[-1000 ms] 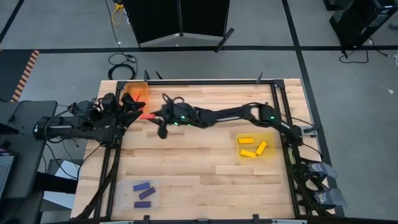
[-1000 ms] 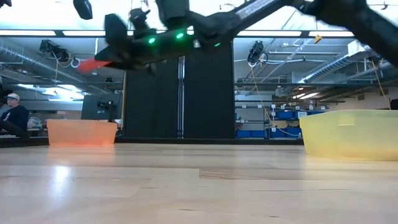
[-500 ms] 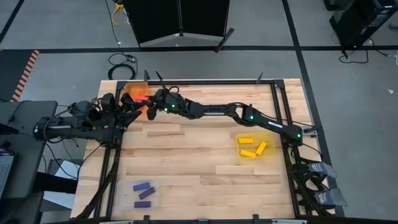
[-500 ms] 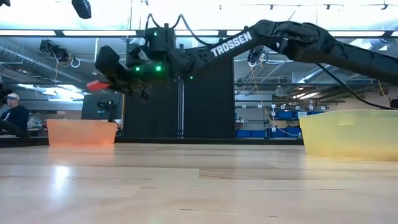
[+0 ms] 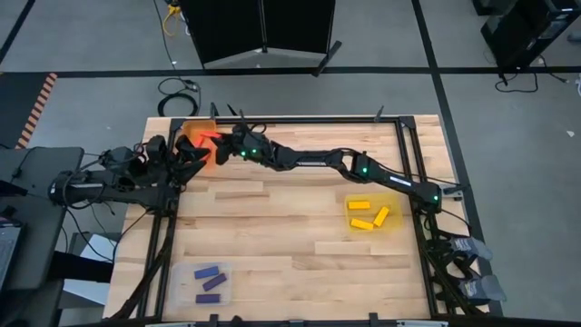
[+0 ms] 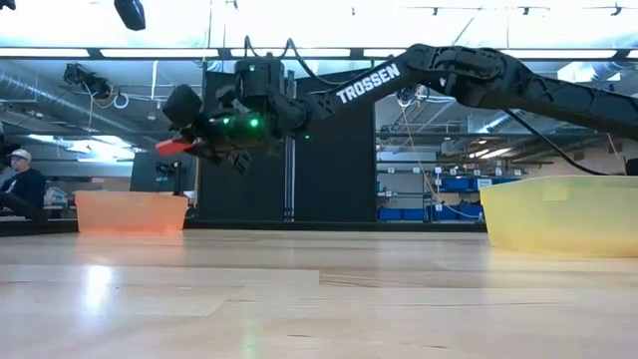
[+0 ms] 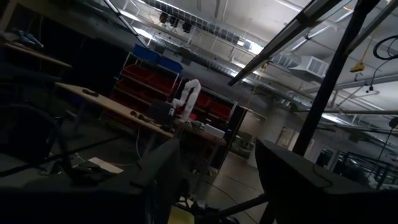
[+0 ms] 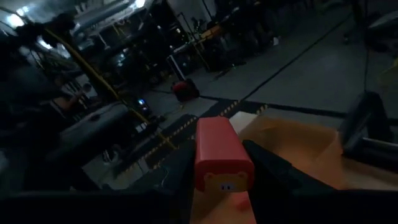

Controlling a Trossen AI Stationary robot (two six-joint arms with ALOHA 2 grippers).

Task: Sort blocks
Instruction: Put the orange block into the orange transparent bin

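My right gripper (image 5: 218,148) reaches across to the table's far left corner, shut on a red block (image 5: 210,139). It hangs above the near-right rim of the translucent orange tray (image 5: 193,134). In the low view the red block (image 6: 174,147) floats high over the orange tray (image 6: 130,211). Three yellow blocks (image 5: 367,214) lie in the yellow tray at the right. Three purple blocks (image 5: 209,279) lie in the clear tray at the near left. My left gripper (image 7: 217,180) waits open at the table's left edge (image 5: 186,160). My right gripper pinches the red block (image 8: 219,152) between its two fingers (image 8: 273,167), one on each long side. The fingers lie along the block, coming nearly level from the table's right. The block's free end (image 6: 167,149) sticks out past the fingertips, lifted clear and nearly level.
The yellow tray (image 6: 558,214) stands at the table's right, the clear tray (image 5: 201,284) at the near left corner. A dark frame rail (image 5: 300,119) runs along the far edge. A person (image 6: 18,184) sits in the room beyond the table. Bare wood (image 5: 290,236) fills the middle.
My right arm has stretched out toward the table's far left corner, carrying the red block from beside the orange tray to above its rim. The block has come down somewhat. The gripper has stayed shut on it.
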